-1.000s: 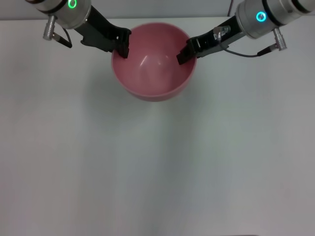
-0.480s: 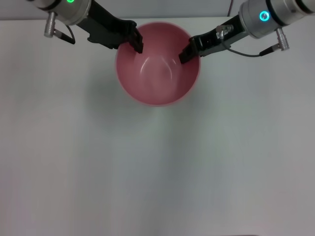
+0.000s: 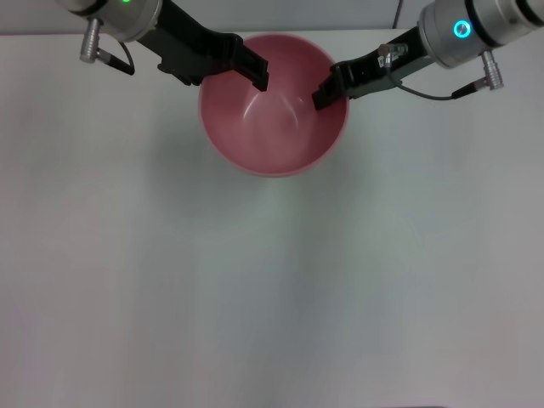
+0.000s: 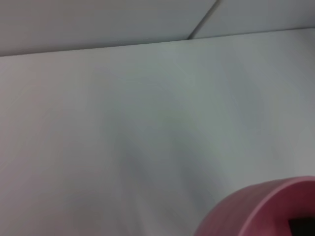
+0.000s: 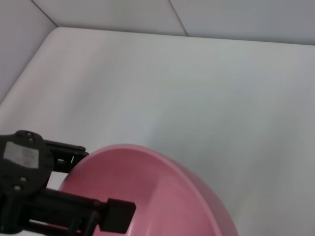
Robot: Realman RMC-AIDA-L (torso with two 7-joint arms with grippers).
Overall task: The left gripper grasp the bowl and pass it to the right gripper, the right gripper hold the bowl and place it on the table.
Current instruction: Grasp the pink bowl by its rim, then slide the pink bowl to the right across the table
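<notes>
**One bowl, two grippers, one table**

One bowl (image 3: 274, 115) — pink, deep and glossy inside — sits in the upper middle of the head view, with both of my grippers at its rim. My left gripper (image 3: 255, 72) reaches in from the upper left of the frame; its black fingers lie over the bowl's upper left rim, but they are loose, not pinched on the wall. My right gripper (image 3: 325, 92) comes in from the upper right, its slim claw clamped on the bowl's right rim, one finger inside and dark against the pink. Whether the bowl rests on the table or hangs just above it, I cannot tell.

In the left wrist view only a curve of the bowl shows at the lower right corner. In the right wrist view the bowl fills the lower middle, and my left gripper shows at the lower left, at the far rim.

The table (image 3: 272, 289) is one plain white matte surface, filling most of the head view. Beyond its far edge stand pale wall panels (image 5: 236, 17) with a thin seam.
</notes>
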